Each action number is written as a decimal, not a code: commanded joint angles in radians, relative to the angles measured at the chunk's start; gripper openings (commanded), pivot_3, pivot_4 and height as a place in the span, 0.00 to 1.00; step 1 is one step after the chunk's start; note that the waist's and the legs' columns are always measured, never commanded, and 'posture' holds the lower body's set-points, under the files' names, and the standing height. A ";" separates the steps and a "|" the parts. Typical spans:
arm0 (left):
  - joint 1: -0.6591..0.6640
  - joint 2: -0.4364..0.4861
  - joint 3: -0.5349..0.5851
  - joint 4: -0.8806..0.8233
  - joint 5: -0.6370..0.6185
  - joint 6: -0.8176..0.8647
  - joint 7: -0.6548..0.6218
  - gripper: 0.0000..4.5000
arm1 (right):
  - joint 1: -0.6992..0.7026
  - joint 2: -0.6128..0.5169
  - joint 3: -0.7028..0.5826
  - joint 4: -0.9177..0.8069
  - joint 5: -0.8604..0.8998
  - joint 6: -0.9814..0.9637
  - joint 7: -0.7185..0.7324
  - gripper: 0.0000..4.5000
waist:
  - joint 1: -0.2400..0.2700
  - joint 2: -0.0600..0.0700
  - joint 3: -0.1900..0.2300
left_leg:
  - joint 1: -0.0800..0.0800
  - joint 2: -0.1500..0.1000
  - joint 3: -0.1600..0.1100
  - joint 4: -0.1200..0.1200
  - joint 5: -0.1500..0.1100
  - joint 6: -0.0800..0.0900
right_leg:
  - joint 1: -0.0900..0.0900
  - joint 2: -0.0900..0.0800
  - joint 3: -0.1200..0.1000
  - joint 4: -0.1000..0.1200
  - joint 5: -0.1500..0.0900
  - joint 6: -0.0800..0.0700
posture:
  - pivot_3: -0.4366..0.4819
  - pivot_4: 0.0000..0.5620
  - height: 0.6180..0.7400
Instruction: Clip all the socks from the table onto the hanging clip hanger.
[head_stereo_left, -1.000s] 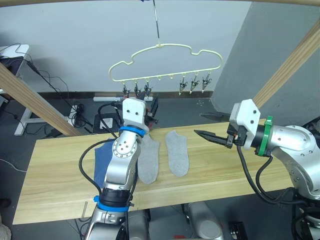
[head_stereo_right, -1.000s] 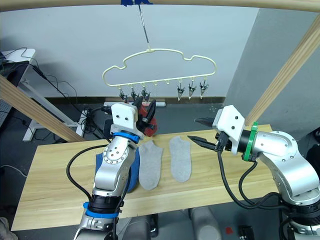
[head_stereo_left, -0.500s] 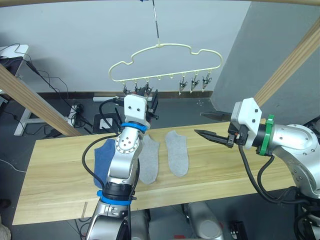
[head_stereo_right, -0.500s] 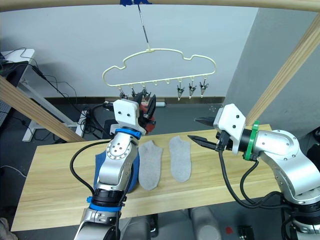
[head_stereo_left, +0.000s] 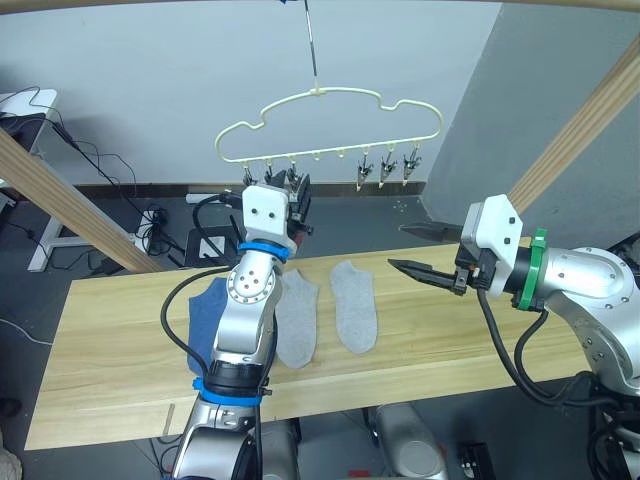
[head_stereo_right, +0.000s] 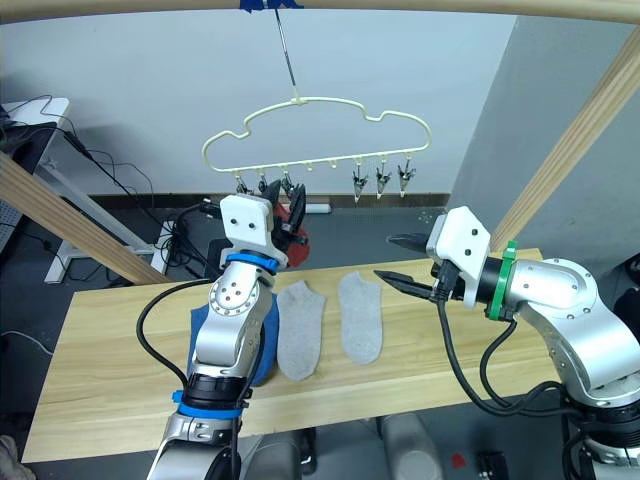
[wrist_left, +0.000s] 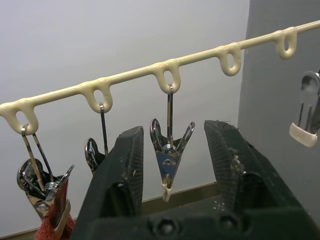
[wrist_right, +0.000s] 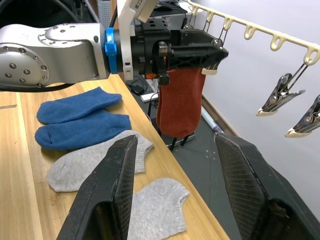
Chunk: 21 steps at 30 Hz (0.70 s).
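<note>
The long light wooden desk (head_stereo_left: 420, 350) runs across the scene, and on it lie four socks in a row: two blue socks (wrist_right: 80, 117) side by side toward the robot's left, then two light grey socks, one (head_stereo_left: 296, 322) next to the blue pair and the other (head_stereo_left: 352, 317) just beside it, near the middle of the desk. Above the desk's far edge hangs the pale yellow clip hanger (head_stereo_left: 330, 125), its metal hook going up to a wooden pole overhead and a row of small metal clips dangling from the loops along its lower bar. The left arm is raised from the desk up to the hanger's left end, with the left gripper (wrist_left: 172, 150) just under the bar; its jaws are spread apart, standing on either side of one metal clip (wrist_left: 169, 162) without closing on it. The right gripper (head_stereo_left: 415, 252) hovers above the right part of the desk, well apart from the hanger and the socks, its jaws also spread and holding nothing. A rust red sock (wrist_right: 180, 102) hangs down from a clip at the left end of the hanger, close beside the left gripper's fingers.
</note>
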 joint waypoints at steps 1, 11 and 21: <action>-0.024 0.003 0.007 0.007 -0.001 -0.037 -0.008 0.17 | -0.010 -0.009 -0.014 -0.019 0.021 -0.017 0.004 0.57 | 0.000 0.000 0.000 | 0.000 0.000 0.000 0.000 0.000 0.000 | 0.000 0.000 0.000 0.000 0.000 0.000 | 0.13 0.50 1.00; -0.014 0.018 0.010 -0.001 -0.007 -0.039 -0.037 0.01 | 0.020 -0.026 0.040 -0.007 -0.047 -0.003 -0.026 0.57 | 0.000 0.000 0.000 | 0.000 0.000 0.000 0.000 0.000 0.000 | 0.000 0.000 0.000 0.000 0.000 0.000 | 0.14 0.50 1.00; 0.013 0.077 0.014 -0.137 -0.085 0.112 -0.140 0.01 | 0.106 0.321 0.355 0.294 -0.378 -0.004 -0.455 1.00 | -0.002 0.000 0.000 | 0.000 0.001 0.000 0.000 0.000 0.000 | -0.001 0.001 0.001 0.001 0.000 0.000 | 0.17 0.52 1.00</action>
